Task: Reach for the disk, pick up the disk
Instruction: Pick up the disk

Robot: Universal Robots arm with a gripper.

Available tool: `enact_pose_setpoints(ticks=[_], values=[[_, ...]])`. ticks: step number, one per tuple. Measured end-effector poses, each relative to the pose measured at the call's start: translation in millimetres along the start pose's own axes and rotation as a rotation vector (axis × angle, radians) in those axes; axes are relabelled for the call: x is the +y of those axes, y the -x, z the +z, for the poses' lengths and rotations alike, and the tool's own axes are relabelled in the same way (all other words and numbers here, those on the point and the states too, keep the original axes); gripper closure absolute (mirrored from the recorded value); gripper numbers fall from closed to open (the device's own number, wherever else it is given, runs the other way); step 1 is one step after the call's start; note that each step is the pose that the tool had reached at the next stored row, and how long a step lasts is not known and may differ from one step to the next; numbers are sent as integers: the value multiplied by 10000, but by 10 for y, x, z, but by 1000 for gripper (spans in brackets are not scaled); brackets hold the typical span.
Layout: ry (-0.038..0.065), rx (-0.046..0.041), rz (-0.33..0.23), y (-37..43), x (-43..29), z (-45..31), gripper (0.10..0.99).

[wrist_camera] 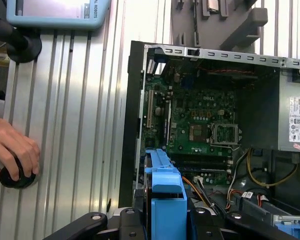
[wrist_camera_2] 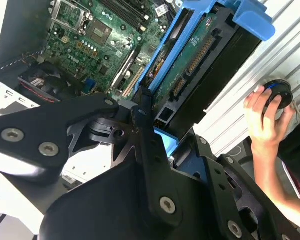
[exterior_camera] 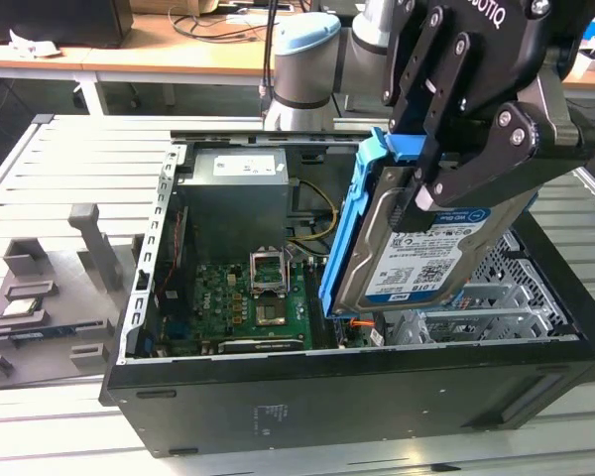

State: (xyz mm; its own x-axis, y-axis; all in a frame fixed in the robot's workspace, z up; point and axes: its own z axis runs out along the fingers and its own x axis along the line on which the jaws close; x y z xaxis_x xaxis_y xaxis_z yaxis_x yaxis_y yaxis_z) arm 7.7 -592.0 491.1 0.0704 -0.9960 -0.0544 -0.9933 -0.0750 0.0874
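While the arm (exterior_camera: 307, 59) rises behind the open computer case (exterior_camera: 357, 397) and bends forward over it, the black pincer (exterior_camera: 431, 188) hangs above the case's drive-bay side, toward the exterior view's right, clamped on the disk (exterior_camera: 426, 258). One finger (exterior_camera: 476, 169) lies across the disk's labelled face — the other reaches behind the blue bracket (exterior_camera: 352, 228). The disk is lifted clear of the case floor and stands nearly on edge, its long axis steeply tilted: the top leans toward the pincer, the lower end points down at the motherboard (exterior_camera: 248, 302). Its label faces the exterior camera, and the second wrist view shows its green circuit side (wrist_camera_2: 190, 65). A person's hand (wrist_camera: 12, 152) rests on a black knob (wrist_camera: 15, 175) on the slatted worktop (wrist_camera: 85, 125), well apart from the case.
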Motion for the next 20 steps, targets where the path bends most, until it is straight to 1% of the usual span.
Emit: enact_pose_setpoints(ticks=[2, 4, 6, 11, 16, 20], values=[[1, -1, 0, -4, -48, 1, 718], [2, 0, 0, -6, -72, 1, 718], [2, 0, 0, -9, -122, 1, 718], [1, -1, 0, -17, -221, -2, 718], [3, -1, 0, -21, -275, -3, 718], [19, -2, 0, -28, -343, 32, 718]])
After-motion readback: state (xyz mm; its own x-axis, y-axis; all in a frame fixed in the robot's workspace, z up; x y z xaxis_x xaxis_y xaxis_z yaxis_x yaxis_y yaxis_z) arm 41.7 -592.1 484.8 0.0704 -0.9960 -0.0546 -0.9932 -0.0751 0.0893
